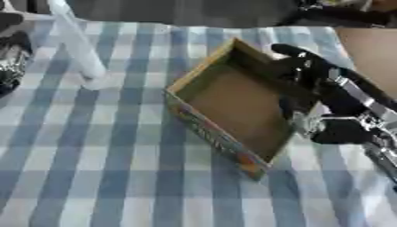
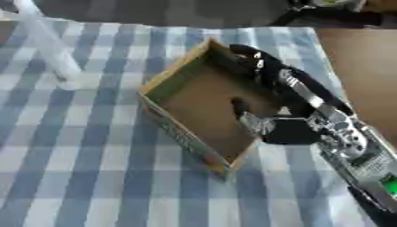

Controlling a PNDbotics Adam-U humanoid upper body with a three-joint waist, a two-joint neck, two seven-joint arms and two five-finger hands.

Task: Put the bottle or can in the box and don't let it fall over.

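Shallow cardboard box, right robot hand over its rim, checked cloth

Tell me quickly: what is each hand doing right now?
Left hand: partly in view at the left edge, state cannot be told.
Right hand: open over the box, holding nothing.

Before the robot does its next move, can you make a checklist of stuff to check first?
1. Cardboard box sits flat, opening up: ok.
2. Box inside is bare, room for the bottle: ok.
3. Clear bottle upright on the checked tablecloth, left of the box: ok.
4. Right robot hand over the box's right wall, holding nothing: ok.
5. Left robot hand at the left edge, fingers: cannot tell.
6. Bottle in the box: not ok.
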